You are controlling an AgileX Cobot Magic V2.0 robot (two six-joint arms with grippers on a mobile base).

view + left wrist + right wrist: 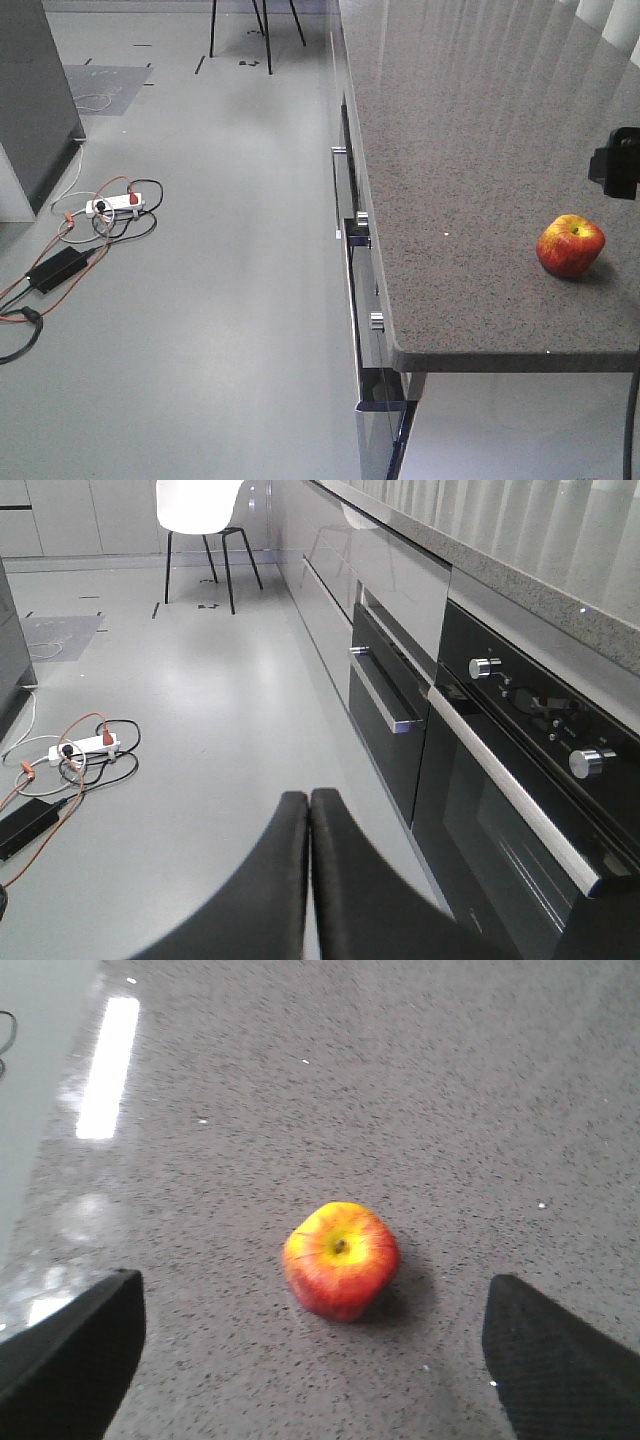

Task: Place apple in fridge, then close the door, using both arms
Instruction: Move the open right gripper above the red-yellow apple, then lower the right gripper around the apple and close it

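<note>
Well, the apple sits on the counter, ahead of my spread right fingers.

My right pincer is released: its two black fingers stand wide apart at the lower corners of the wrist view, and the apple lies ahead of them, touching neither, stem dimple up. From the front view the apple rests at the right of the frame on the speckled grey counter, near its front edge. My left pincer is clenched on nothing, its fingers pressed together at the bottom centre of its view, hanging over the grey floor beside a black oven at the right. A white power strip with tangled cables lies on the floor at the left of the front view.
</note>
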